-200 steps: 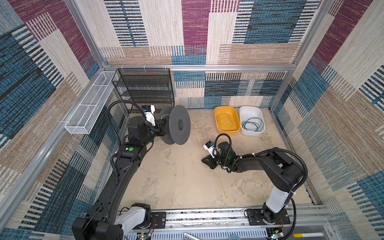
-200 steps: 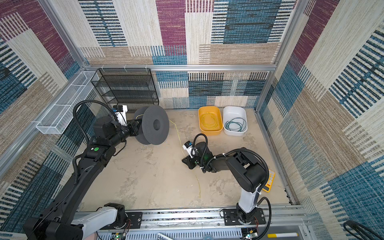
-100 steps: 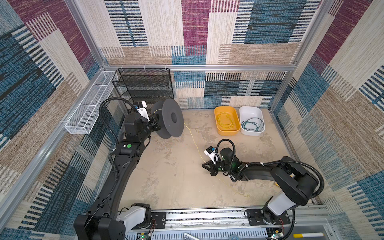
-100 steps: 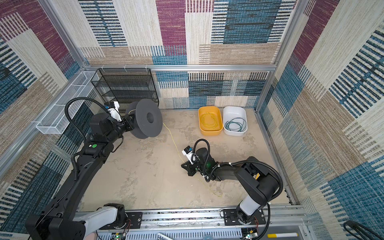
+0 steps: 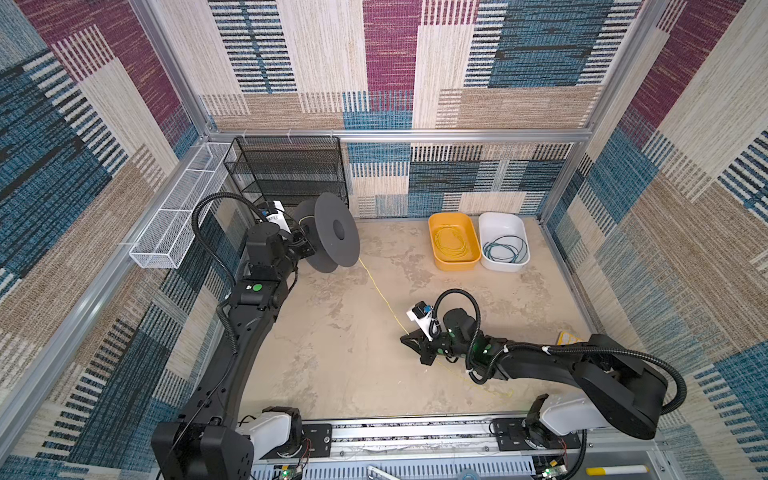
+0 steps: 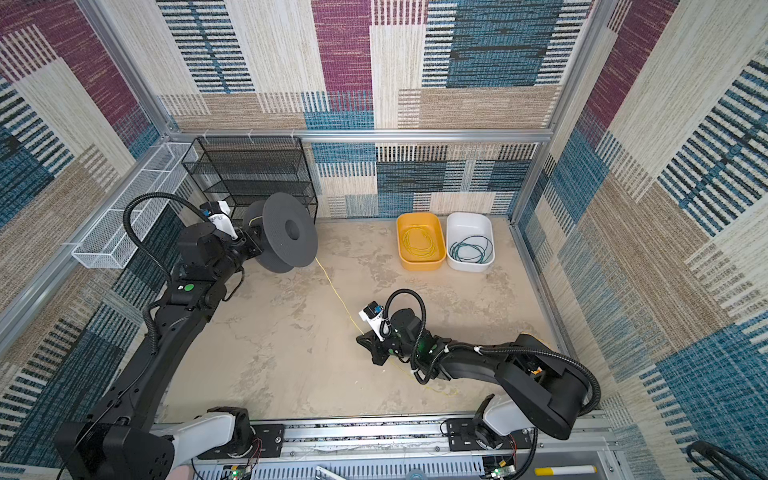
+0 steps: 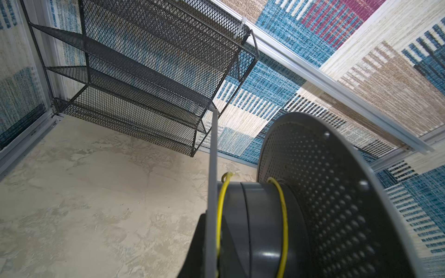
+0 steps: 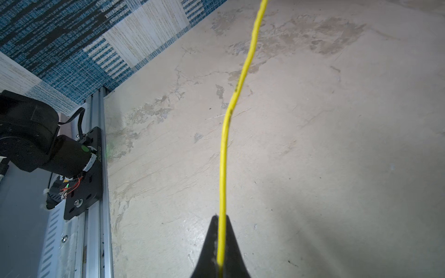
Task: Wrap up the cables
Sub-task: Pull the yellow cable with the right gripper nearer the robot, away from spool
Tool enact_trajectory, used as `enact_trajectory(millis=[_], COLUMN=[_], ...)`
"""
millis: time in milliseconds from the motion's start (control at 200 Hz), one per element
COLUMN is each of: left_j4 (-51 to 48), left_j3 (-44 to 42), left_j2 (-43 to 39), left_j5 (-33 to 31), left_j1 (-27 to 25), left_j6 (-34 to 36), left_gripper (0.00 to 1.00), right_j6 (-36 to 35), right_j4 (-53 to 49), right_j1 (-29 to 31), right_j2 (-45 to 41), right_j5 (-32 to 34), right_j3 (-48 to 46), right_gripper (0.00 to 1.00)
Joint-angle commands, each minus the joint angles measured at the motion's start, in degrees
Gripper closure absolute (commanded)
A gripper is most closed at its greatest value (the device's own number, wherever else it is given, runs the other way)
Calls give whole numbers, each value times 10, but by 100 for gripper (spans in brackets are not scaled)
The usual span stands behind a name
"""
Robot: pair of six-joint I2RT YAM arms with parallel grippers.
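Note:
A thin yellow cable (image 5: 382, 293) (image 6: 338, 293) runs taut from the dark grey spool (image 5: 336, 237) (image 6: 291, 239) down to my right gripper (image 5: 411, 340) (image 8: 220, 219), which is shut on it low over the floor. The cable's tail trails on the floor behind that gripper. My left gripper (image 5: 305, 245) is shut on the spool and holds it in the air by the rack. In the left wrist view, two yellow turns (image 7: 284, 216) lie on the hub. A second yellow cable (image 5: 451, 245) lies looped in the yellow bin (image 5: 432, 232). A teal cable (image 5: 505, 251) lies in the white bin (image 5: 484, 230).
A black mesh rack (image 5: 286, 174) stands at the back left, just behind the spool. A white wire basket (image 5: 178, 220) hangs on the left wall. The arms' base rail (image 5: 395, 432) runs along the front edge. A small yellow object (image 5: 569, 337) lies by the right wall.
The left arm has drawn the spool back and left toward the rack. The right gripper has moved toward the front with the yellow cable in it, and the strand now runs longer.

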Motion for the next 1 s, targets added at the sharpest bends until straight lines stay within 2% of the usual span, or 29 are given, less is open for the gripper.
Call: enact_trajectory(millis=[0,386,726,886,997], left_j4=[97,75,48,33,27], left_j3=[3,6,15,17,22], left_j2=[0,14,51,63,76], left_j5=[-78,-142,-146,-157,-174], left_j1=[6,6,1,-6,-14], left_j6=[-13,15,36,61,85], left_gripper=[100,100,100,100,100], right_j6=[11,2,-26,-52,-58], right_j4=[-31,-96,-155,-187,-195], right_j1=[13,66,135,149,150], right_j2=[-13,-66,-66,-63,-62], right_j5=[8,47,80,78,49], right_j3=[-8,22,117,177,209], right_gripper=[100,100,100,100,100])
